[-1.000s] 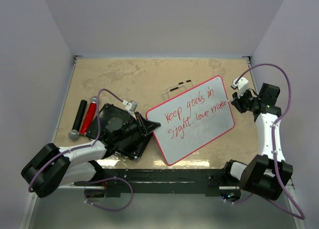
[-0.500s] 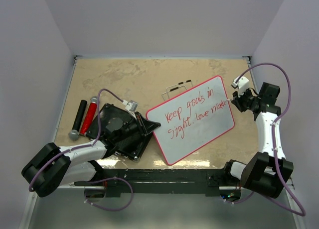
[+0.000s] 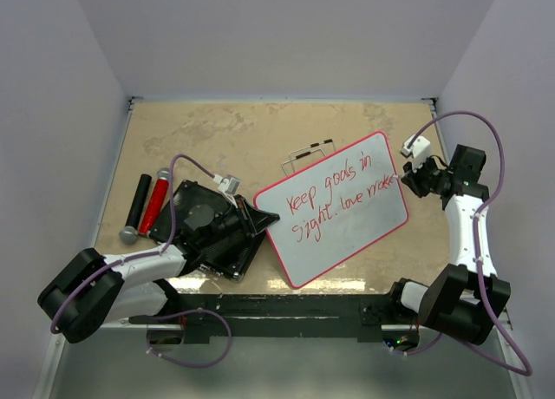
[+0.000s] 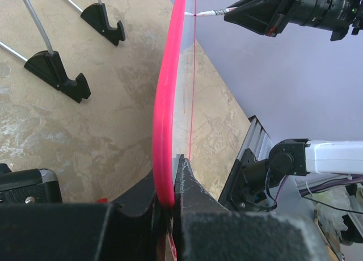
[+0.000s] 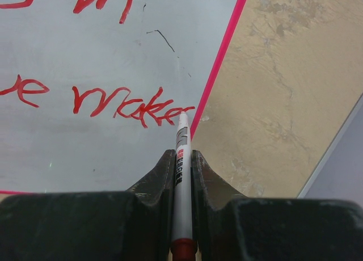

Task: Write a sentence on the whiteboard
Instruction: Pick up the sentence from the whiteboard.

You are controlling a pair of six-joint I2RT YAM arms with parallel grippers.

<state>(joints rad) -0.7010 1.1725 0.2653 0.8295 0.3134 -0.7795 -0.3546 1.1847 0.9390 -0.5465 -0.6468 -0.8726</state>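
The whiteboard (image 3: 347, 230), white with a thin red rim, is held tilted above the table. My left gripper (image 3: 264, 217) is shut on its left corner; the left wrist view shows the red rim (image 4: 170, 102) pinched between the jaws of the left gripper (image 4: 170, 184). The sentence (image 3: 334, 195) runs in two red handwritten lines. My right gripper (image 3: 409, 179) is shut on a white marker (image 5: 181, 153) with red lettering. The marker's tip rests by the board's right rim, at the end of the word "makes" (image 5: 133, 105) in the right wrist view.
A black ribbed slab (image 3: 195, 243) lies under my left arm. A red cylinder (image 3: 156, 201) and a black one (image 3: 137, 199) lie at the left. A wire stand with black feet (image 4: 62, 74) sits behind the board. The table's right edge (image 5: 332, 142) is close to the marker.
My right wrist has shifted very slightly at the end of the second line. The left arm and the whiteboard have not moved.
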